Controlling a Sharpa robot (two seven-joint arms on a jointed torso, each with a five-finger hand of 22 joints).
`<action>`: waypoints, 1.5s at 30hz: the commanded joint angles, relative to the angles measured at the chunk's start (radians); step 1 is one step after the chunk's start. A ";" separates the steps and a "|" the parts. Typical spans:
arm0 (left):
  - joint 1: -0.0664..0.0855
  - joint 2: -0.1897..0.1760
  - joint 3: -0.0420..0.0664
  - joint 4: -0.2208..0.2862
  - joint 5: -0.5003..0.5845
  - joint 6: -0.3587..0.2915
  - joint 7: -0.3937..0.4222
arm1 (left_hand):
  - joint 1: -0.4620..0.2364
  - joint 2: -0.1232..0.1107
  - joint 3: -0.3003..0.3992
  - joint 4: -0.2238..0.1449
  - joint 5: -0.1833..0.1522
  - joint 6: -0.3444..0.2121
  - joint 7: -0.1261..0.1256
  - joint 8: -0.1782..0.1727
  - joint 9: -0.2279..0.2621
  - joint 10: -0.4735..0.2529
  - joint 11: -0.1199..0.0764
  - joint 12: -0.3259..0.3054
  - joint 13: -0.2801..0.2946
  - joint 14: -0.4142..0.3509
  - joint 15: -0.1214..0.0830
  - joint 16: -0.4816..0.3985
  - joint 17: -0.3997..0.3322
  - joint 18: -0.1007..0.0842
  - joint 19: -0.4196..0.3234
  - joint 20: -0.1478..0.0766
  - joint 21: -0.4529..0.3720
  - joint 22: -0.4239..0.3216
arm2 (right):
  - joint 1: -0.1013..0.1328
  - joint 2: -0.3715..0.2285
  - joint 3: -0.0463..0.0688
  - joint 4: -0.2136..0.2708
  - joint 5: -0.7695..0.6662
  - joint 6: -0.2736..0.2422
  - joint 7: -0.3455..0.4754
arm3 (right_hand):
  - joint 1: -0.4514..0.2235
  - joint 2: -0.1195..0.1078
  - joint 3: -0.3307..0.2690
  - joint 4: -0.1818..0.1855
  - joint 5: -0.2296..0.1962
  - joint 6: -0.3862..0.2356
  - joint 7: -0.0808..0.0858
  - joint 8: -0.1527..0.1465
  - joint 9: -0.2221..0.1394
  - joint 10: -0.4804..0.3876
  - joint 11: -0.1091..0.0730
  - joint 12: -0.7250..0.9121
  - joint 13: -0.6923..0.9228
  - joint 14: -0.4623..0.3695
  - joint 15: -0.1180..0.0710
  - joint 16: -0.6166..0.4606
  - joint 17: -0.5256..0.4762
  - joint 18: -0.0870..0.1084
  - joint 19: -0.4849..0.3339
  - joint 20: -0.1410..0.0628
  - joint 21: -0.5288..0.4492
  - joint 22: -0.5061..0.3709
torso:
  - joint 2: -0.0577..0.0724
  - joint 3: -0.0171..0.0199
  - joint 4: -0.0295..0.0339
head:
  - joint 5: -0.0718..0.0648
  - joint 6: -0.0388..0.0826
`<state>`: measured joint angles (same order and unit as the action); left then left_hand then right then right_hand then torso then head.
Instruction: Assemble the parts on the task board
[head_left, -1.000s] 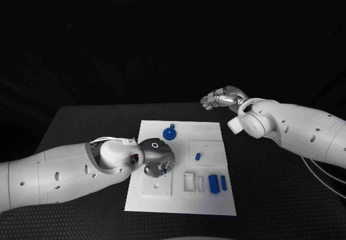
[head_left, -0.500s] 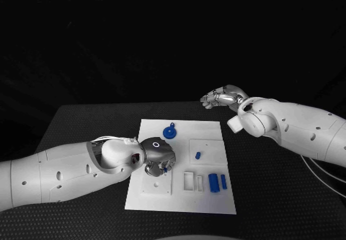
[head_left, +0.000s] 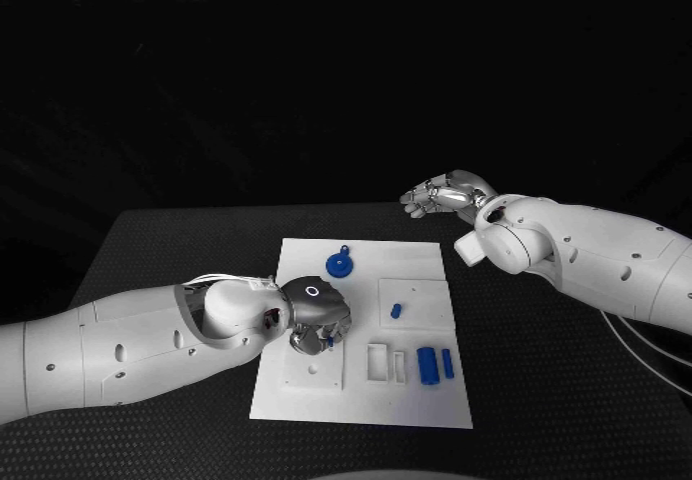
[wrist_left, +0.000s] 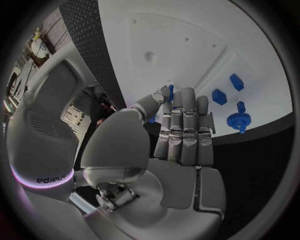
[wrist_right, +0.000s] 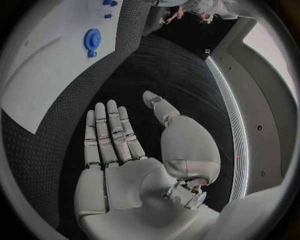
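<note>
White rectangular task board (head_left: 418, 262) at table centre carries a blue gear (head_left: 339, 265) and blue cylinders (head_left: 427, 365). Left hand (head_left: 313, 320) pinches a small blue peg (wrist_left: 170, 92). Right hand (head_left: 446, 194), beyond the board, fingers straight, holds nothing.

Matt white task board (head_left: 418, 262) under glossy metallic left hand (head_left: 313, 322); smooth blue plastic parts (head_left: 427, 365) beside; rough black table (head_left: 173, 250).

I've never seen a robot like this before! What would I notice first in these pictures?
First the two big white arms, each ending in a silver hand. The left hand is low over the white rectangular task board mid-table, pinching a small blue peg. The right hand hangs empty past the board's far right corner, fingers apart. Then the round blue gear on the board's far end.
</note>
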<state>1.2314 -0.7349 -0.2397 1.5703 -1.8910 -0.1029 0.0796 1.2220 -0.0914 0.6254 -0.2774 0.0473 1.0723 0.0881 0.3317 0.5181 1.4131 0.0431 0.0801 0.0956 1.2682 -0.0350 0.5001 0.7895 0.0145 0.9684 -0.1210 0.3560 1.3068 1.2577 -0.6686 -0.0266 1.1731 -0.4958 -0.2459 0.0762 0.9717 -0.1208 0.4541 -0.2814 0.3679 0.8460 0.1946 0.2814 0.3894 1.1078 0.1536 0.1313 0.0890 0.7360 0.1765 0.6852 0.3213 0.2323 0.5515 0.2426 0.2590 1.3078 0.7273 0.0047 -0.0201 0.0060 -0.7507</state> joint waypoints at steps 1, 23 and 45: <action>-0.003 0.002 0.000 0.000 -0.006 0.013 -0.001 | 0.003 0.004 0.001 0.003 0.003 0.005 0.002 0.002 0.001 0.008 0.002 0.002 0.001 0.005 -0.003 -0.001 0.002 -0.015 -0.002 -0.001 -0.005 0.001 | 0.000 0.002 0.001 0.000 0.003 0.015 0.003 | 0.000 0.007 -0.001 -0.001 0.003 0.003 -0.004 0.006 -0.001 0.005 -0.005 0.007 -0.001 -0.001 -0.002 0.004 -0.002 -0.002 0.005 0.003 -0.005 0.020 | 0.000 0.0000 -0.0006 | 0.000 0.000; -0.007 0.004 0.000 -0.001 -0.006 0.022 0.001 | 0.002 0.004 0.002 0.004 0.003 0.005 0.002 0.001 0.001 0.008 0.002 0.001 0.001 0.005 -0.003 -0.001 0.003 -0.015 -0.002 -0.001 -0.006 0.004 | 0.000 0.005 0.001 0.001 0.004 0.018 0.003 | 0.001 0.008 0.000 -0.001 0.001 0.003 -0.004 0.007 -0.002 0.005 -0.005 0.008 -0.002 -0.001 -0.003 0.004 -0.003 -0.001 0.006 0.004 -0.005 0.020 | 0.000 -0.0002 0.0001 | -0.001 -0.001; -0.008 0.007 0.001 -0.005 -0.008 0.029 -0.004 | 0.002 0.004 0.002 0.004 0.003 0.005 0.002 0.001 0.001 0.009 0.002 0.000 0.001 0.005 -0.003 -0.002 0.004 -0.015 -0.003 0.000 -0.006 0.006 | 0.000 0.007 0.001 0.004 0.004 0.021 0.001 | 0.002 0.009 0.000 -0.002 0.000 0.003 -0.005 0.007 -0.002 0.005 -0.005 0.008 -0.003 -0.001 -0.003 0.004 -0.003 -0.001 0.006 0.004 -0.005 0.020 | 0.000 0.0005 0.0004 | -0.005 -0.004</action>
<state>1.2239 -0.7291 -0.2395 1.5642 -1.8926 -0.0864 0.0755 1.2181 -0.0952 0.6252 -0.2776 0.0453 1.0730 0.0888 0.3296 0.5181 1.4151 0.0481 0.0764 0.0960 1.2681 -0.0349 0.5001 0.7921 0.0145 0.9684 -0.1209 0.3560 1.3081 1.2577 -0.6623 -0.0266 1.1745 -0.4929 -0.2399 0.0736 0.9717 -0.1209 0.4541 -0.2814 0.3679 0.8460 0.1945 0.2814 0.3881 1.1078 0.1536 0.1352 0.0874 0.7360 0.1765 0.6852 0.3194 0.2324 0.5515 0.2426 0.2590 1.3075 0.7278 0.0047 -0.0204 0.0017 -0.7545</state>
